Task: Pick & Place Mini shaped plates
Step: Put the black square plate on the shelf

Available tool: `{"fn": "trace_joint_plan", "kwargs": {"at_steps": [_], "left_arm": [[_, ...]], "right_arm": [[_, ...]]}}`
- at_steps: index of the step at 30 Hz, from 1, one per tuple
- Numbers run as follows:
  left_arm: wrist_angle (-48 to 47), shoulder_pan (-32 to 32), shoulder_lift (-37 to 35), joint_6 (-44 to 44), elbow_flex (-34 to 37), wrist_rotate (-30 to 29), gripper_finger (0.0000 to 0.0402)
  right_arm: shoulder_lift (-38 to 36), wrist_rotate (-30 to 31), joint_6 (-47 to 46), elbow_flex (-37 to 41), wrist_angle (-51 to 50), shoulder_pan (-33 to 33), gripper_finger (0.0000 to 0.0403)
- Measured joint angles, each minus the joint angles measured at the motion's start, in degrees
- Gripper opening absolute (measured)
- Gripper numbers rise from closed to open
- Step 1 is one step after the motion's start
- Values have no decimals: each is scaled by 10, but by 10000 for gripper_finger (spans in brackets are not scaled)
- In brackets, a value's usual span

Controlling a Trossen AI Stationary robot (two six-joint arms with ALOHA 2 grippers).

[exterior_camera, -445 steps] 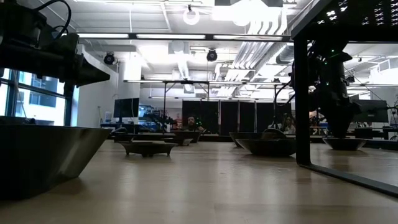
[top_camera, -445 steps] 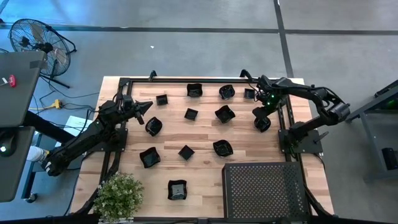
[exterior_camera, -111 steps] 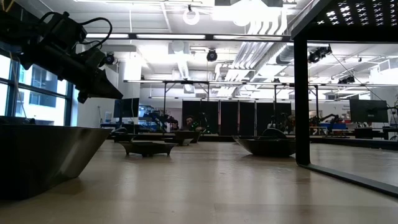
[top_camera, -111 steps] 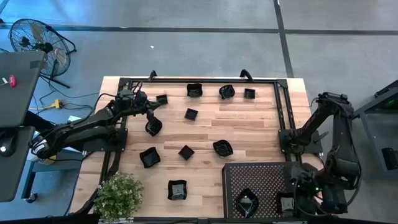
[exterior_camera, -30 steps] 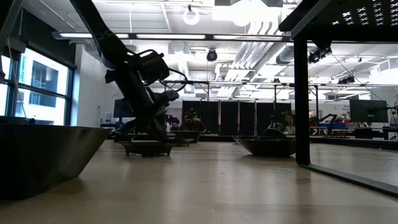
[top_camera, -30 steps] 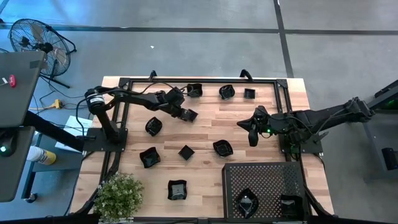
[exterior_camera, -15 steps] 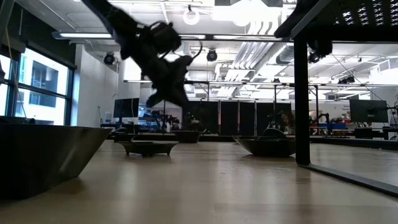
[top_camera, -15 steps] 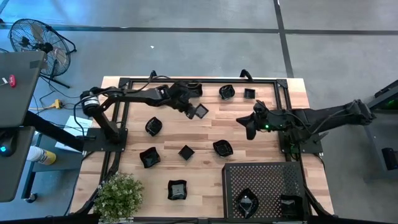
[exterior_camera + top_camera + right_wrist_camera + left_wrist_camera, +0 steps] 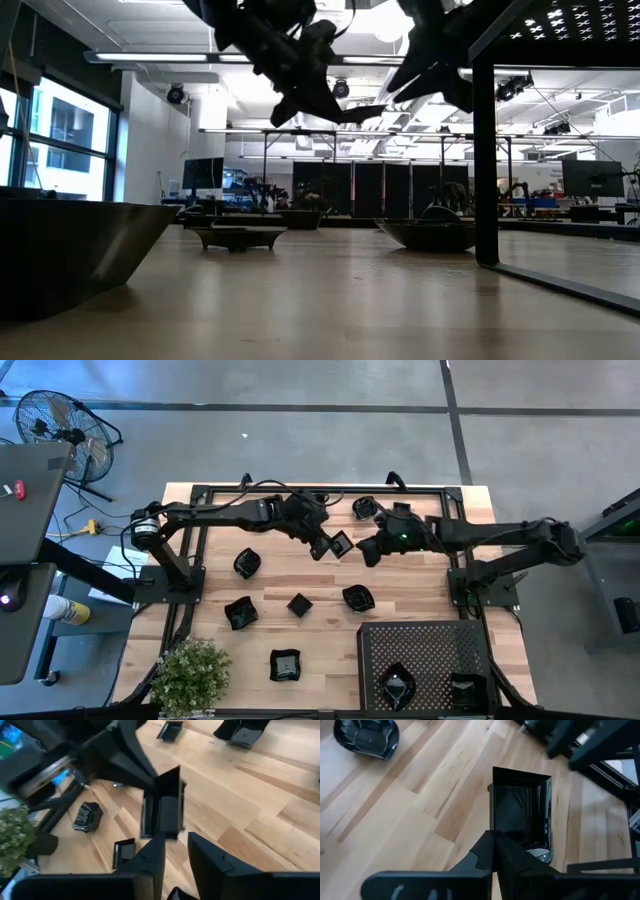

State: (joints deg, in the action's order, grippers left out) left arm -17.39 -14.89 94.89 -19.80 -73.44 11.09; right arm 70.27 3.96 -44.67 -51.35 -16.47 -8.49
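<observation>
My left gripper is shut on a small square black plate, high above the table's middle; the plate also shows in the left wrist view. My right gripper is open just to the plate's right. In the right wrist view its fingers point at the plate from close by. I cannot tell whether they touch it. In the low view both grippers hang high, the left and the right. Several other mini plates lie on the wood, among them two. My left gripper pinches the square plate's side wall near one corner between its two fingers. The fingers come from the table's left, slanting down. The plate is lifted clear of the table and sticks out beyond the fingertips.
The large perforated black tray stands at the near right with two plates in it. A potted plant stands at the near left corner. A black frame borders the work area.
My left gripper has lifted the square plate off the table and carried it up and toward the table's right edge. My right gripper has moved toward the table's left edge and risen, closing in on the held plate.
</observation>
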Motion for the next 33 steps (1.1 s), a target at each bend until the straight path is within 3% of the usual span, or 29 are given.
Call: {"fn": "trace_joint_plan", "kwargs": {"at_steps": [8, 17, 24, 29, 33], "left_arm": [[2, 8, 0, 1, -1, -6, 1], [5, 8, 0, 1, -1, 3, 1], [9, 8, 0, 3, -1, 4, 1], [9, 7, 0, 2, -1, 8, 2], [14, 7, -1, 6, -1, 6, 31]], "right_arm": [[38, 0, 27, -23, 1, -15, 95], [60, -14, 33, -23, 12, -18, 57], [60, -16, 36, -23, 13, -18, 6], [59, -26, 34, -23, 13, -18, 6], [51, -28, 33, -22, 10, -18, 4]]}}
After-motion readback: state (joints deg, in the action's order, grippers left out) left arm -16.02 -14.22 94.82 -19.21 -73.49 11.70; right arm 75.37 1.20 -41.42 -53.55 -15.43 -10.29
